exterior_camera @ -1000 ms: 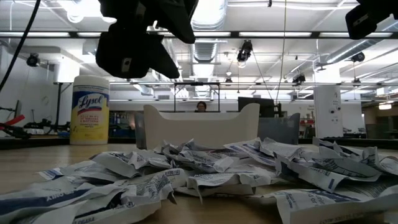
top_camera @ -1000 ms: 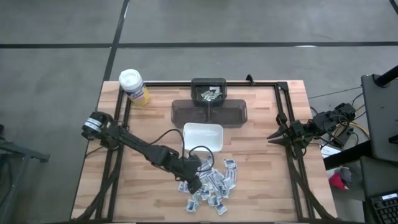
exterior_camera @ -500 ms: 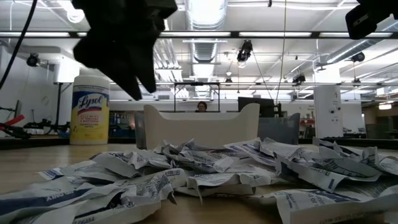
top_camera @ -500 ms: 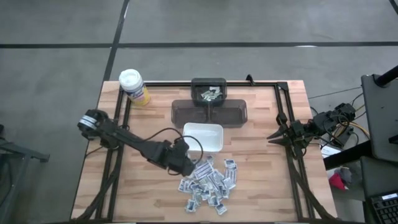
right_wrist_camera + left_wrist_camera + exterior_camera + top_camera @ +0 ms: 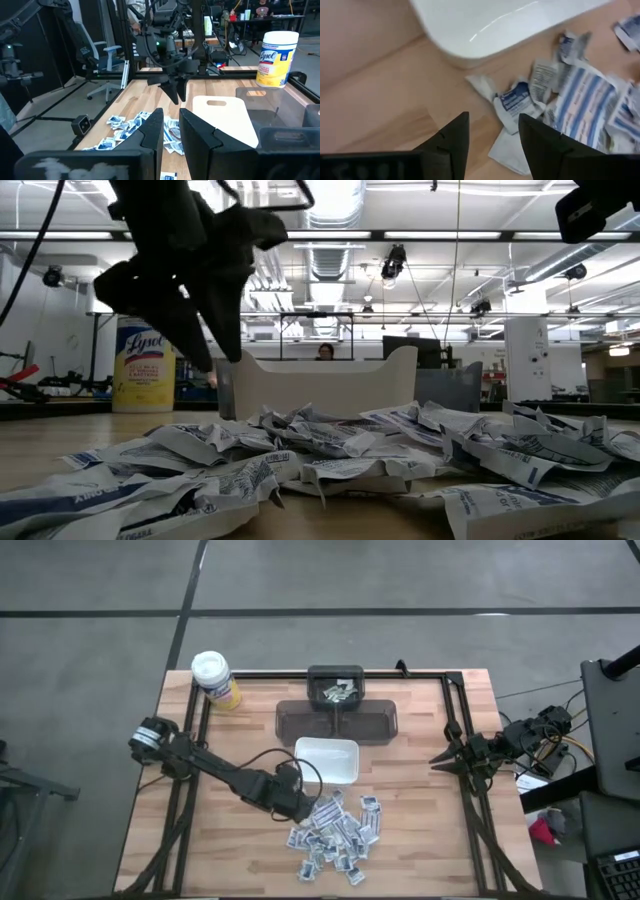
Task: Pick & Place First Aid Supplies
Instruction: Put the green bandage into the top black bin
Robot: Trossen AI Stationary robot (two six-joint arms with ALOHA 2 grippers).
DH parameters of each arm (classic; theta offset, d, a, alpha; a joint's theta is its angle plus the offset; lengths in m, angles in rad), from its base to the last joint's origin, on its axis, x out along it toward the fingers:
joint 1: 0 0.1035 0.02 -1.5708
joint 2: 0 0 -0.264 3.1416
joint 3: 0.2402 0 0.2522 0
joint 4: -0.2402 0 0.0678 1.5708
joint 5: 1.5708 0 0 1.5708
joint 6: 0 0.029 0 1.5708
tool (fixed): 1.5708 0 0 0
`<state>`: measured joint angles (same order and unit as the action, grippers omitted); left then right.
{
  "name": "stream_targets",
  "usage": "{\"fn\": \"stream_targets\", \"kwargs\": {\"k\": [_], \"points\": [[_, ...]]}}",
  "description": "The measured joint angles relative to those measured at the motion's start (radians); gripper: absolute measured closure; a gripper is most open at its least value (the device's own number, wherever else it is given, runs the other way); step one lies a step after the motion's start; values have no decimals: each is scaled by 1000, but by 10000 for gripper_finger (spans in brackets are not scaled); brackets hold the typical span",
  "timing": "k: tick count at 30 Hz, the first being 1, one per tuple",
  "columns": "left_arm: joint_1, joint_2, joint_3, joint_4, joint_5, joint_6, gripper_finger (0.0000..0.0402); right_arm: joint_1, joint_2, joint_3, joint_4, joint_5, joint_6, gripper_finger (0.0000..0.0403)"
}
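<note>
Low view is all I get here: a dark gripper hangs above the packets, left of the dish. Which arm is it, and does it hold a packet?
Observer: It is the left gripper. Its wrist view shows the fingers apart with nothing between them.
Operator: Where is it over the table?
Observer: From above, it is at the left edge of the packets, just off the dish's near left corner.
Operator: And the other arm?
Observer: The right gripper waits at the right edge of the table, far from the packets, with a narrow empty gap between its fingers.
</note>
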<state>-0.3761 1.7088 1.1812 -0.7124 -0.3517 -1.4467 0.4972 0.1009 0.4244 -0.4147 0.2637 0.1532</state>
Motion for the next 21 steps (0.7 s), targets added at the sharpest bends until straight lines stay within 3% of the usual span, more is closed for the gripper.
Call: {"fn": "stream_targets", "kwargs": {"k": [7,13,21], "points": [[28,1,-60,36,58,-153,238,0,0,0,0,0,0,344],[30,9,-77,136,72,-124,238,0,0,0,0,0,0,344],[57,22,-87,137,78,-126,239,0,1,0,0,0,0,344]]}}
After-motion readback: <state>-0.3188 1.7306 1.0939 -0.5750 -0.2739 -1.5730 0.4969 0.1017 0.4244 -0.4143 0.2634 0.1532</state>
